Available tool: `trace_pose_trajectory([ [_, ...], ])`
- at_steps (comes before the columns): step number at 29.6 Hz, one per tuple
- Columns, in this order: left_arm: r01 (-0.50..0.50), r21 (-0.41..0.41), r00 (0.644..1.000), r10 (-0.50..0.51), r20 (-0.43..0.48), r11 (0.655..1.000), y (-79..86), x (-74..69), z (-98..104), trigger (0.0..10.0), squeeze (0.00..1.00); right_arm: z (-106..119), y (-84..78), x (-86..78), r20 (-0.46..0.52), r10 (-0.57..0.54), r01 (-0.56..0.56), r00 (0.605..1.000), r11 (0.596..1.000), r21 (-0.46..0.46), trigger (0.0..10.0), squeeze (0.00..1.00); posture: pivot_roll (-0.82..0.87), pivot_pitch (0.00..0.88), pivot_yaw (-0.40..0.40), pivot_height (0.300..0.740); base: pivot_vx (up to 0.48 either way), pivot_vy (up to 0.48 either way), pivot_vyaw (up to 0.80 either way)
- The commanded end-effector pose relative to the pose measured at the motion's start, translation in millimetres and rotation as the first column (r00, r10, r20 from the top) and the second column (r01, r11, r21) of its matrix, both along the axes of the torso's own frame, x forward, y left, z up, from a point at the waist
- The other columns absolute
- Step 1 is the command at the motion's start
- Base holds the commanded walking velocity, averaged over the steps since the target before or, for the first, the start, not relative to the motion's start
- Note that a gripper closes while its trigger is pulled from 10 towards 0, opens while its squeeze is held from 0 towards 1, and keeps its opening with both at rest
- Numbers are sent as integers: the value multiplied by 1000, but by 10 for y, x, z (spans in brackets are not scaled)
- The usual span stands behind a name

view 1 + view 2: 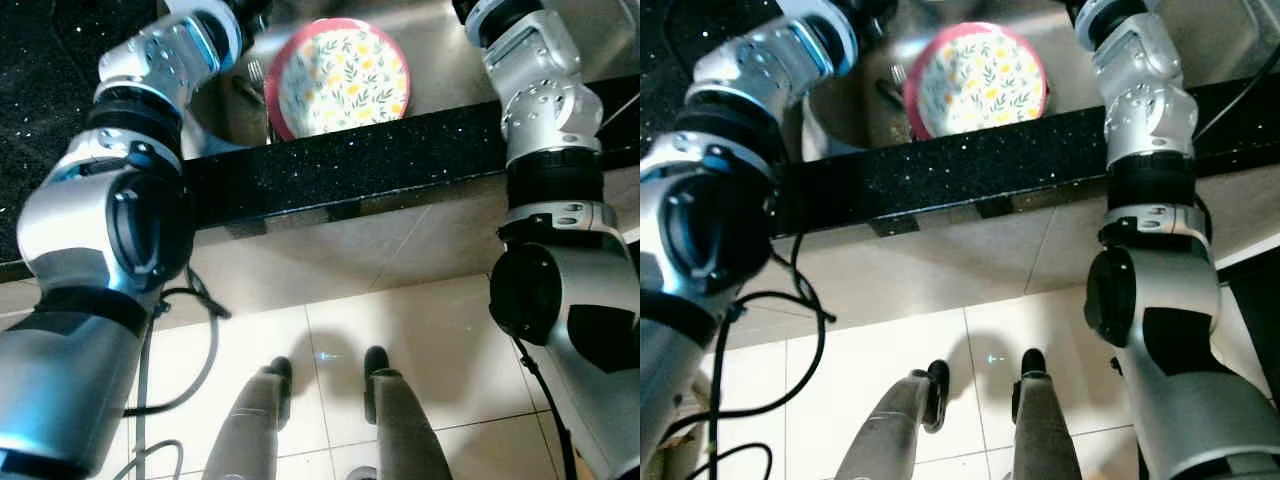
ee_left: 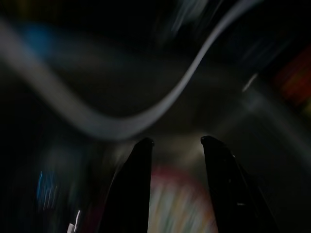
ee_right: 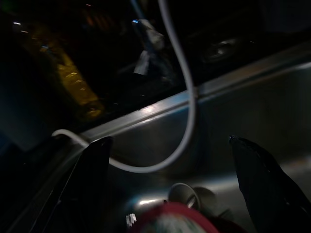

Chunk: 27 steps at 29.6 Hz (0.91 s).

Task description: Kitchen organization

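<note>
Below me, seen from my head, a round plate (image 1: 340, 78) with a red rim and a pale face of yellow flowers and green leaves sits in a steel sink (image 1: 440, 55), tilted up rather than lying flat. A fork (image 1: 258, 78) stands just beside it on my left. A black speckled worktop (image 1: 380, 160) edge runs between the sink and my legs, with pale glossy floor tiles (image 1: 330, 300) underneath. Both silver arms reach over that edge into the sink. My left gripper (image 2: 176, 143) has its jaws apart, empty, with a blurred patch of the plate's colours between them. My right gripper (image 3: 170, 145) has its jaws spread wide, also empty, above the red rim of the plate, with a thin white cable (image 3: 187, 97) looping across the brushed steel wall. I judge the risks to be these: the plate looks glazed and smooth, so thin jaws closing on its rim could slip and let it clatter against the steel; the cable could snag a finger; and the fork could be knocked as I close in.
</note>
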<state>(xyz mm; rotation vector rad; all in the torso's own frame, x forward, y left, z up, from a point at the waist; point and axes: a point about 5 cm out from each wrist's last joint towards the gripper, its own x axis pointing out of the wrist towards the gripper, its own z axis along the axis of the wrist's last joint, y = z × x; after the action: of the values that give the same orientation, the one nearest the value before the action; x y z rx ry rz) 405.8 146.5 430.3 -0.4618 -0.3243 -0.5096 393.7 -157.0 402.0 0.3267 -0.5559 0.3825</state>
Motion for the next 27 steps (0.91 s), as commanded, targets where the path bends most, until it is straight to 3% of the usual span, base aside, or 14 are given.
trace_pose_trajectory([
  [1,-25,-18,977,28,210,1000,273,-217,460,10000,0,170,86,-99,104,75,-75,992,997,-6,10000,0,100,290,109,740,0,0,0],
  [3,-33,-1,960,32,277,999,352,-301,584,10000,0,218,114,-146,142,104,-102,984,995,-16,10000,0,100,262,104,740,0,0,0],
  [4,-60,36,931,43,364,998,469,-435,754,10000,0,275,142,-218,187,137,-134,973,991,-27,10000,0,103,233,99,740,0,0,0],
  [5,-165,120,879,91,467,979,630,-629,933,10000,0,310,168,-323,238,173,-168,956,985,-42,10000,0,109,190,93,740,0,0,0],
  [6,-165,120,879,91,467,979,630,-629,933,10000,0,310,168,-323,238,173,-168,956,985,-42,10000,0,109,190,93,740,0,0,0],
  [9,-302,220,836,147,529,927,711,-762,930,10000,0,244,169,-396,253,184,-177,950,983,-49,10000,0,115,143,78,740,0,0,0],
  [10,-360,304,821,144,553,882,738,-871,743,10000,0,128,143,-410,231,157,-152,960,988,-38,10000,0,116,109,68,740,0,0,0],
  [12,-360,304,821,144,553,882,738,-871,743,10000,0,128,143,-410,231,157,-152,960,988,-38,10000,0,116,109,68,740,0,0,0],
  [15,-338,416,864,103,493,844,708,-1081,225,10000,0,-56,55,-437,194,36,-33,980,999,-23,10000,0,130,77,45,740,0,0,0],
  [19,-351,397,872,142,468,848,681,-1196,-14,10000,0,-128,-11,-469,208,-67,81,976,995,-58,10000,0,150,52,20,740,0,0,0],
  [21,-361,410,871,145,470,838,532,-1338,-302,10000,0,-152,20,-588,265,-192,239,945,958,-160,10000,0,162,16,4,740,0,0,0],
  [22,-361,410,871,145,470,838,532,-1338,-302,10000,0,-152,20,-588,265,-192,239,945,958,-160,10000,0,162,16,4,740,0,0,0],
  [25,-307,434,898,107,426,847,288,-1524,-674,10000,0,-223,77,-708,302,-236,306,924,929,-210,10000,0,164,0,13,740,0,0,0],
  [27,-307,434,898,107,426,847,288,-1524,-674,10000,0,-223,77,-708,302,-236,306,924,929,-210,10000,0,164,0,13,740,0,0,0],
])
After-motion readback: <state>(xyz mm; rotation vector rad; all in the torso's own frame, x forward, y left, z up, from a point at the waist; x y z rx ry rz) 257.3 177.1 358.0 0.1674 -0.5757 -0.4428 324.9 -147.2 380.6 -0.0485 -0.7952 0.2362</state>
